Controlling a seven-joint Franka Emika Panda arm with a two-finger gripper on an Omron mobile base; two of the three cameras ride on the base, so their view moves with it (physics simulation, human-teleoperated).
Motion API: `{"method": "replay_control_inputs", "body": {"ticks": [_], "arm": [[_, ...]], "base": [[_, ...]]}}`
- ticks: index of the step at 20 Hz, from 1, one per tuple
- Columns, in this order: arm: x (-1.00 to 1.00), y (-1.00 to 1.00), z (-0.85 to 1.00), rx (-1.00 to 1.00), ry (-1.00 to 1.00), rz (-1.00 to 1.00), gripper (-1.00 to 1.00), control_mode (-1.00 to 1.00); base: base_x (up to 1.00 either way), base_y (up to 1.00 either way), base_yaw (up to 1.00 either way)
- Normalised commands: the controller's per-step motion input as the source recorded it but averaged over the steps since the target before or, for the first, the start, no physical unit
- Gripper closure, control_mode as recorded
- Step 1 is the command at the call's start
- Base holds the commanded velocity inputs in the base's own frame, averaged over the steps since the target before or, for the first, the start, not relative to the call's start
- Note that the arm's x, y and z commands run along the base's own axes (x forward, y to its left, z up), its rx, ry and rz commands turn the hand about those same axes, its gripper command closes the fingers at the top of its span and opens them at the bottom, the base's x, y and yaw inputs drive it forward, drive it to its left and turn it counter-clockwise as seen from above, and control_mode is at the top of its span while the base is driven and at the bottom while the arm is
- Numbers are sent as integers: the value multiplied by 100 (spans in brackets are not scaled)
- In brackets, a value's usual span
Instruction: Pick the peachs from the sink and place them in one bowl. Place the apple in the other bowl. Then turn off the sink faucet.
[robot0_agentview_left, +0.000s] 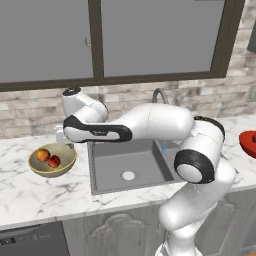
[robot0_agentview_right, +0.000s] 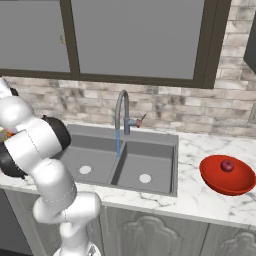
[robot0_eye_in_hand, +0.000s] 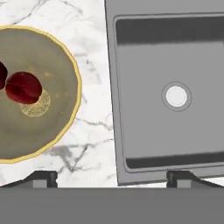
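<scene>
Tool (robot0_eye_in_hand: 112, 177) open and empty above the marble bench (robot0_agentview_left: 30, 192) between tan bowl (robot0_agentview_left: 65, 162), holding both glossy peachs (robot0_agentview_left: 48, 158), and matte grey sink (robot0_eye_in_hand: 144, 109); apple (robot0_agentview_right: 227, 165) sits in red bowl (robot0_agentview_right: 215, 179) at 3 o'clock, so swing right, approach the faucet (robot0_agentview_right: 122, 112) lever squarely, water running.

A rendered home kitchen: double-basin sink (robot0_agentview_right: 125, 167) in a marble counter (robot0_agentview_left: 30, 192), brick backsplash (robot0_agentview_right: 200, 107), cabinet doors (robot0_agentview_right: 150, 230).
</scene>
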Motion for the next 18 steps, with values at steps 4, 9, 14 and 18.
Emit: {"method": "replay_control_inputs", "body": {"ticks": [4,9,14,18], "arm": [[0,-100,0,13,-10,58,-100,-100],[0,-100,0,10,-8,56,-100,-100],[0,-100,0,7,-11,54,-100,-100],[-27,-99,12,4,-23,50,-100,-100]], "base": [[0,0,0],[0,0,0],[0,0,0],[0,0,0]]}}
